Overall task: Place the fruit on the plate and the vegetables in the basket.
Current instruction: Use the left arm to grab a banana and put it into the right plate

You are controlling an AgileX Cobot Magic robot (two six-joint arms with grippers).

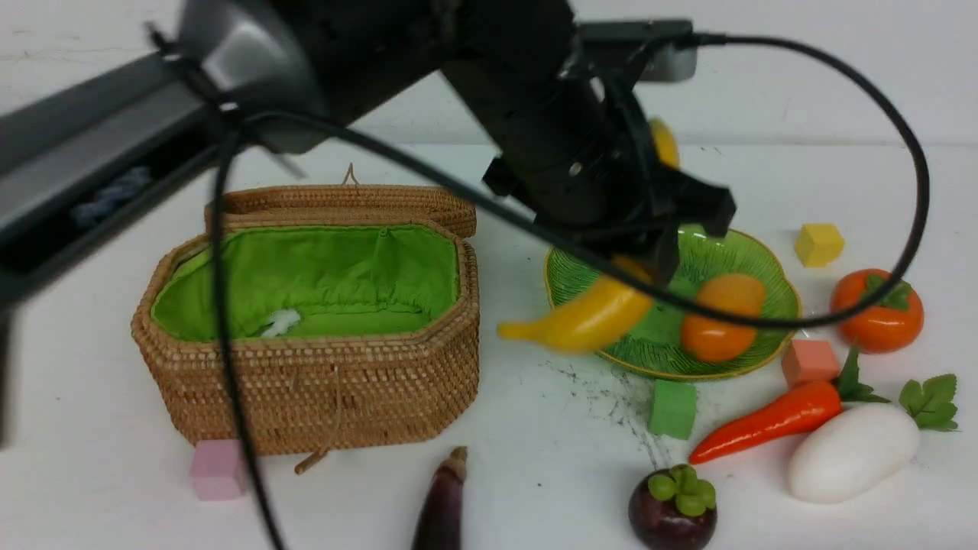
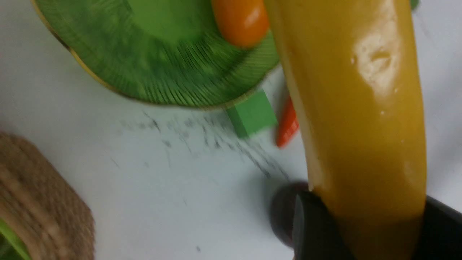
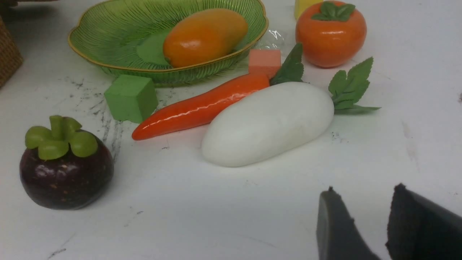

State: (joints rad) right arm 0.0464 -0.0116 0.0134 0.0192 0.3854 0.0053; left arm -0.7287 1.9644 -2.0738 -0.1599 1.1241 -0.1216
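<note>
Left gripper [image 1: 646,252], nearest the front camera: jaws clamped on the yellow banana [image 1: 588,317].

Banana: held tilted, clear of the table [image 1: 535,428], over the left rim of the plate [image 1: 581,279], its lower tip past the rim toward the basket [image 1: 321,397].

Plate: held one mango [image 1: 722,317].

Green cube [image 1: 672,409]: just in front of the plate. Salmon cube [image 1: 810,361]: at its right edge. Yellow cube [image 1: 819,244]: beyond it.

Persimmon [image 1: 877,309]: on the table, right of the plate.

Carrot [image 1: 772,420] and radish [image 1: 852,451]: lay side by side near the front right.

Mangosteen [image 1: 672,508] and eggplant [image 1: 443,504]: at the front edge, well apart.

Basket: left of the plate, lid back, with a white scrap [image 1: 281,322] on the green lining. Pink cube [image 1: 218,468]: at its front left corner.

Right gripper [image 3: 371,216]: low over bare table, jaws parted, nothing between them.
</note>
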